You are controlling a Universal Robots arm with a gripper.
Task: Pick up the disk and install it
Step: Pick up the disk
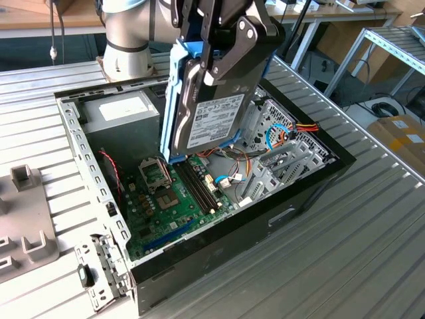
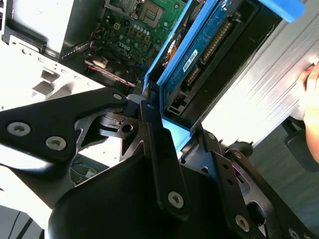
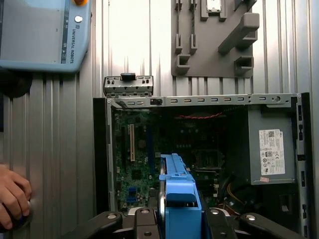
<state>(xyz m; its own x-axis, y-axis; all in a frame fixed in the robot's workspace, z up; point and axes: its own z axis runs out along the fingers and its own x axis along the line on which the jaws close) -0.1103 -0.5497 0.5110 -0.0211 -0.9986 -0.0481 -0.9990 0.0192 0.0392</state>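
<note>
Disk (image 1: 211,114) silver-grey, white-labelled, light-blue-edged; motherboard (image 1: 174,216) green; case (image 1: 265,232) black; table (image 1: 345,266) ribbed grey

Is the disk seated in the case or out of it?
Out. The gripper holds the disk on edge over the motherboard in the open case, not seated.

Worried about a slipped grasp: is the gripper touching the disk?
Touching. In the exterior view the gripper clamps the disk, one black finger pressed on its labelled face, holding it upright above the open computer case.
</note>
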